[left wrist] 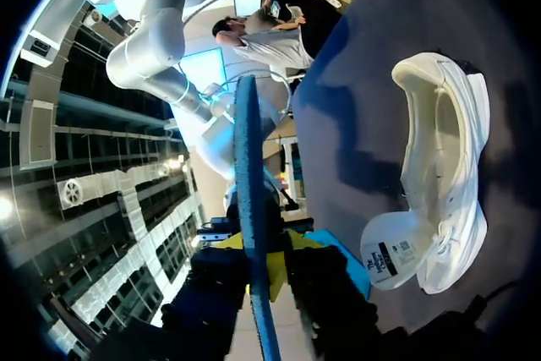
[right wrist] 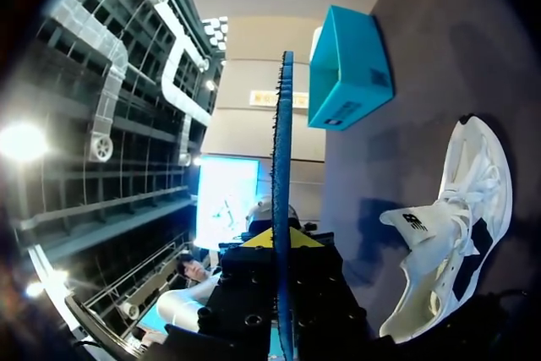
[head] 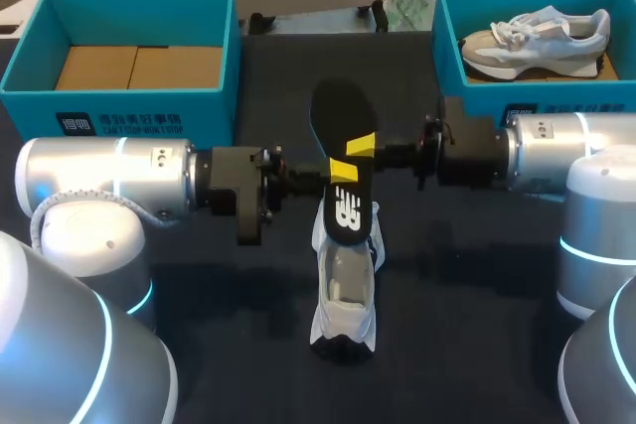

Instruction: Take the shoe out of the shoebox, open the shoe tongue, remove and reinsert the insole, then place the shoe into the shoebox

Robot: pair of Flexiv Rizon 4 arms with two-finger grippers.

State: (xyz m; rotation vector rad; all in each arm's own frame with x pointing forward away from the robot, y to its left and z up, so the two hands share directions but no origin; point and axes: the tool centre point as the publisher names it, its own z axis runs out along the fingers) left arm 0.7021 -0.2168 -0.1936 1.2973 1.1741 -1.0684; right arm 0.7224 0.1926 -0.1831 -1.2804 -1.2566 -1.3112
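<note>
One dark table (head: 477, 345) fills the frame. At its far edge stand two teal boxes. The left shoebox (head: 129, 106) is at upper left. The right shoebox (head: 537, 96) is at upper right and holds a grey-white second shoe (head: 537, 39). The white shoe (head: 346, 290) sits on the table at lower centre. Above it, at centre, is the black insole (head: 340, 121). The left tool (head: 343, 172) and the right tool (head: 361, 144) are both closed on it.

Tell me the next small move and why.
Probably open the left gripper and draw it away from the insole, while the right one holds it. The left gripper and right gripper are both shut on the insole, above the shoe, which lies on the table with its tongue folded open, so reinsertion looks due.
</note>
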